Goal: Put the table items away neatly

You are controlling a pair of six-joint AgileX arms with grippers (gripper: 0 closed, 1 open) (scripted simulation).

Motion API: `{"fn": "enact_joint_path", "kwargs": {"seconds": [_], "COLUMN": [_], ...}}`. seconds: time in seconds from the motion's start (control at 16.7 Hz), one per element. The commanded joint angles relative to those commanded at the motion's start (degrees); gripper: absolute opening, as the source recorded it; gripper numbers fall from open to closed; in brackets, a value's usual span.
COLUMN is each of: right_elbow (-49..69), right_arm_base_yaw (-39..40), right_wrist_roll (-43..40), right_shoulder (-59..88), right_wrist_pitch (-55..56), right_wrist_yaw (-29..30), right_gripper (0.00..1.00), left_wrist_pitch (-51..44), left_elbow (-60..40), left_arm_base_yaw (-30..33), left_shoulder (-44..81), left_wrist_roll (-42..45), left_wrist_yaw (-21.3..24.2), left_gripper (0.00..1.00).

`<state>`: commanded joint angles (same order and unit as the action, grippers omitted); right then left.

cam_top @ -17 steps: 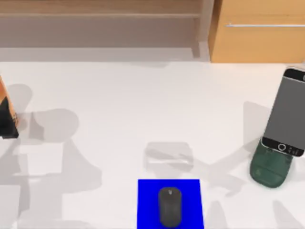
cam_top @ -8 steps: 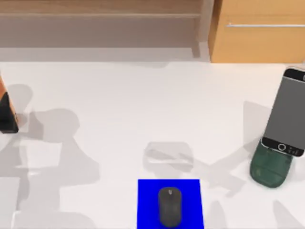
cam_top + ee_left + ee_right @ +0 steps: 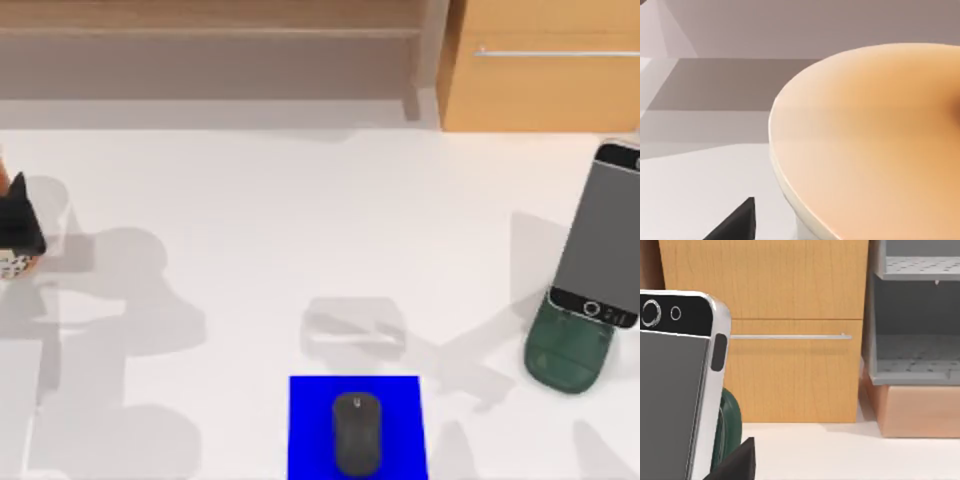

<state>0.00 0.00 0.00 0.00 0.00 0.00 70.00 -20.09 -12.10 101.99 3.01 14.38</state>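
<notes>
The tan-orange cylinder (image 3: pixel 12 264) stands at the table's (image 3: pixel 250 230) far left edge, its speckled band showing. My left gripper (image 3: pixel 16 222) is a black shape right against it. The left wrist view has the cylinder's orange top (image 3: pixel 865 145) very close, with one black fingertip (image 3: pixel 736 225) beside it. The black mouse (image 3: pixel 356 432) lies on a blue pad (image 3: pixel 310 420) at the front centre. The smartphone (image 3: pixel 600 235) leans upright in a dark green stand (image 3: pixel 568 358) at the right. In the right wrist view the smartphone (image 3: pixel 675 390) is near, with one fingertip (image 3: pixel 737 463) of my right gripper below it.
A wooden cabinet (image 3: pixel 545 70) with a bar handle stands behind the table at the back right. A low shelf unit (image 3: pixel 210 50) runs along the back left. The right wrist view also has a grey open shelf (image 3: pixel 915 330).
The black left gripper at the left edge has shifted toward the back of the table, uncovering the cylinder's speckled band. Its shadows moved with it. Mouse and smartphone stayed put.
</notes>
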Motion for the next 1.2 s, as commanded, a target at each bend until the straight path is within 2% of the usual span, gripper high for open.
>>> {"fn": "enact_joint_path", "kwargs": {"seconds": [0.12,0.9,1.2], "right_elbow": [0.0,0.0,0.0], "right_arm_base_yaw": [0.0,0.0,0.0], "right_wrist_roll": [0.0,0.0,0.0], "right_shoulder": [0.0,0.0,0.0], "right_wrist_pitch": [0.0,0.0,0.0], "right_wrist_yaw": [0.0,0.0,0.0], "right_gripper": [1.0,1.0,1.0], "left_wrist_pitch": [0.0,0.0,0.0], "left_elbow": [0.0,0.0,0.0], "left_arm_base_yaw": [0.0,0.0,0.0], "left_shoulder": [0.0,0.0,0.0], "left_wrist_roll": [0.0,0.0,0.0], "left_wrist_yaw": [0.0,0.0,0.0], "left_gripper": [1.0,0.02,0.0]}}
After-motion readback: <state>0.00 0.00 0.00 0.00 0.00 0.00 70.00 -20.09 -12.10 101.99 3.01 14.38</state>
